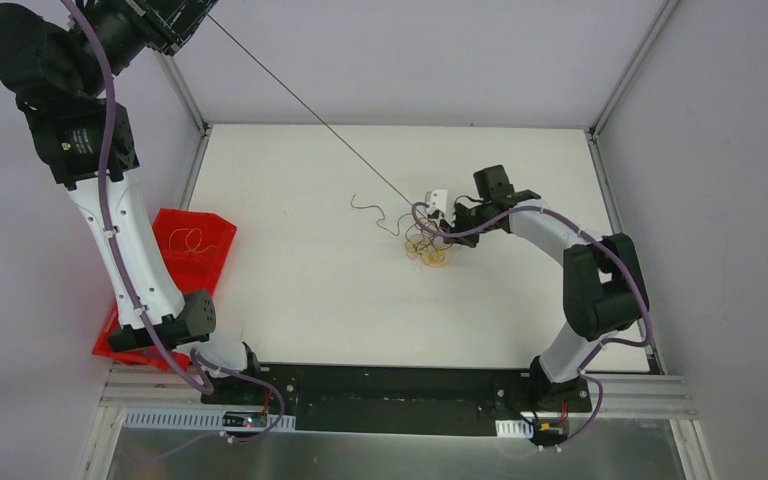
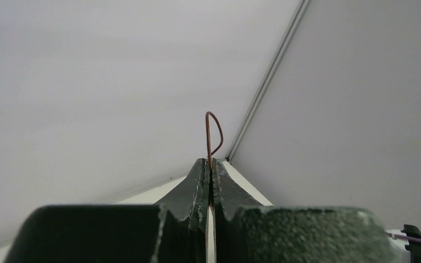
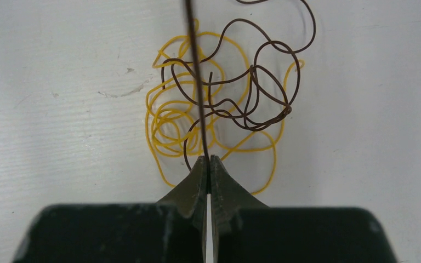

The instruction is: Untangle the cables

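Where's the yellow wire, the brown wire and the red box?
yellow wire (image 3: 156, 129), right wrist view, left side of its tight coil.
brown wire (image 3: 196, 82), right wrist view, the tight straight stretch.
red box (image 1: 218, 262), top external view, its right wall.

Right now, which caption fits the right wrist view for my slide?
The right gripper pinches a taut brown cable over a yellow cable tangle on the white table.

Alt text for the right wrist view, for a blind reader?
The right gripper, shut, pinches a taut dark cable that runs straight up out of frame. Beyond it, more dark loops and a yellow cable lie tangled on the white table.
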Robot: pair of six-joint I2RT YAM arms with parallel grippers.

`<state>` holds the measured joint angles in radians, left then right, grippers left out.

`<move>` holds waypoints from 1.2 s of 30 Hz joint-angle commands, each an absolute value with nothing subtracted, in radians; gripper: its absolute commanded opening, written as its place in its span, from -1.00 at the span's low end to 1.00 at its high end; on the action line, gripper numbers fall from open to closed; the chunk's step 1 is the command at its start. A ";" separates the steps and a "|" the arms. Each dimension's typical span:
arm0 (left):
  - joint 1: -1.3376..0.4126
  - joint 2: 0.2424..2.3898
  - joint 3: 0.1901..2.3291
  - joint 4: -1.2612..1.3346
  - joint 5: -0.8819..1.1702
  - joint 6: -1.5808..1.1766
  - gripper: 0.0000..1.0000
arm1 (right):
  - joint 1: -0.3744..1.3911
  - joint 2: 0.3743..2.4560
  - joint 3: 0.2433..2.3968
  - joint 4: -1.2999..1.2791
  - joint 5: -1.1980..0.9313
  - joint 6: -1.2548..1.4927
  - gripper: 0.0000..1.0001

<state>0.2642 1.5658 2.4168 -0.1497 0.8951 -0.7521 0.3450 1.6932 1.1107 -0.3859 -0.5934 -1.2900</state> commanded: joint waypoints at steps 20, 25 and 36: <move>0.288 1.245 1.475 -0.719 1.045 0.179 -1.00 | 0.372 1.367 1.458 -0.622 -0.896 -0.656 -1.00; 0.144 1.104 1.330 -1.087 0.951 0.742 -0.01 | 0.443 1.355 1.444 -0.621 -0.884 -0.667 -1.00; -0.429 1.137 1.250 -0.468 0.838 0.338 0.77 | 0.593 1.351 1.398 -0.595 -0.838 -0.701 -1.00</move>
<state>-0.3031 1.0412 1.2304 -0.6849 0.8959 0.3927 0.5598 1.3693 1.4067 -0.6109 -0.8417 -0.6910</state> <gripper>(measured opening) 0.880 0.012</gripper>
